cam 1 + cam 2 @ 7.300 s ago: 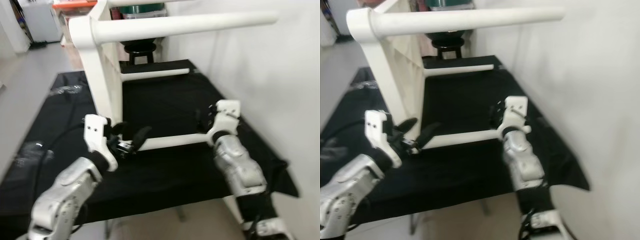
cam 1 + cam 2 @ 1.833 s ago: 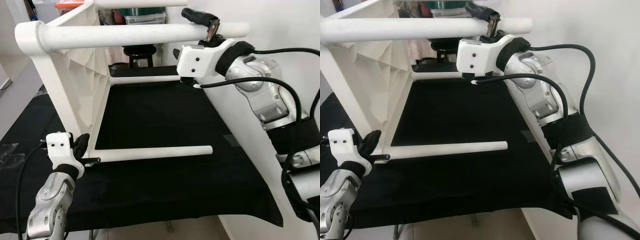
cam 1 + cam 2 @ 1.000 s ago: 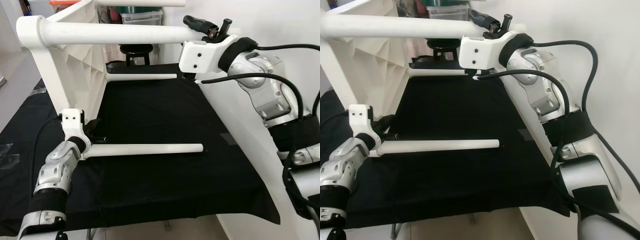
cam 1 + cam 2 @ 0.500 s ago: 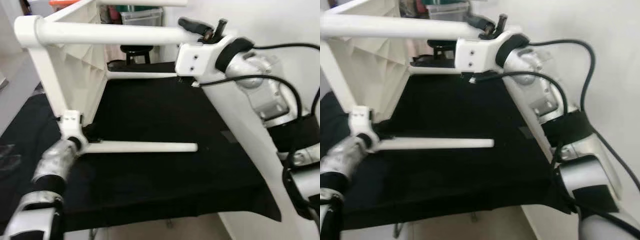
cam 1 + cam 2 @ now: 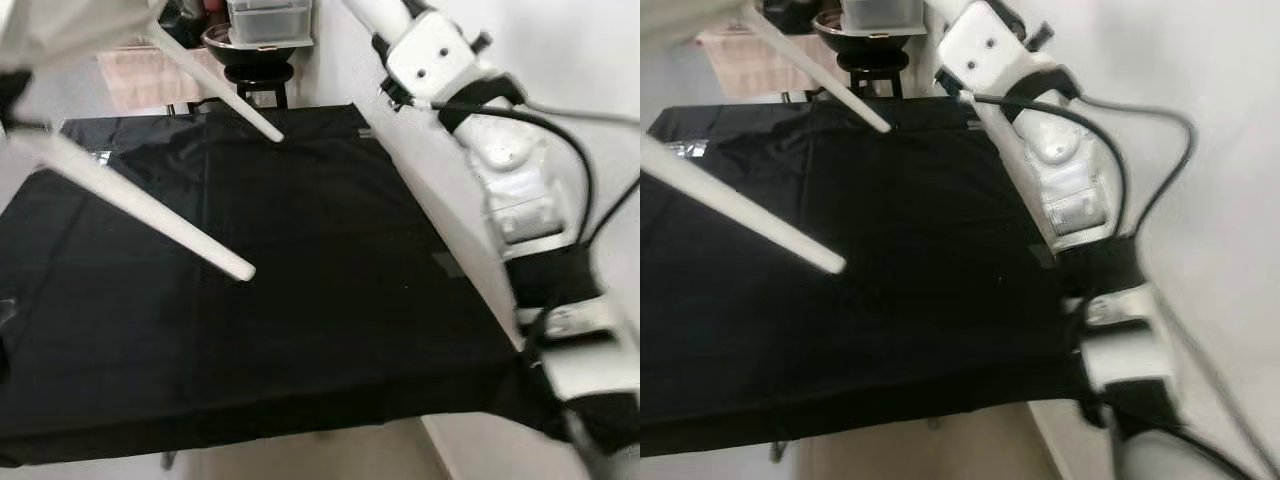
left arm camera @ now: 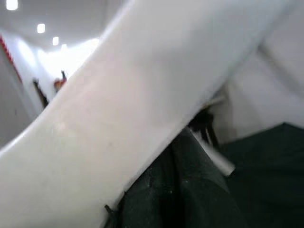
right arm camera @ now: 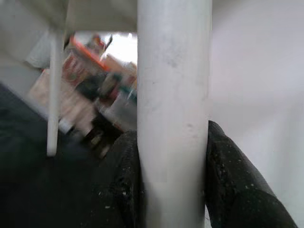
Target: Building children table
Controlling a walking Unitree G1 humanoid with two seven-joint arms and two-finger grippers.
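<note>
The right end effector [image 7: 173,190] is clenched on a white table leg [image 7: 173,95], one black finger [image 7: 237,180] pressed to each side of the round tube; its silver arm [image 5: 510,190] reaches up along the desk's right edge, beside the wall, toward the far right corner. The left end effector sits against the white edge of the tabletop, but whether it grips cannot be told. The black-draped desk [image 5: 330,330] lies broad and bare below. The children's table [image 5: 60,30] is tipped above the far left part, two of its legs slanting down over the cloth, the nearer leg [image 5: 150,205] ending above the middle, the farther leg [image 5: 225,95] near the far edge. No writing is legible.
</note>
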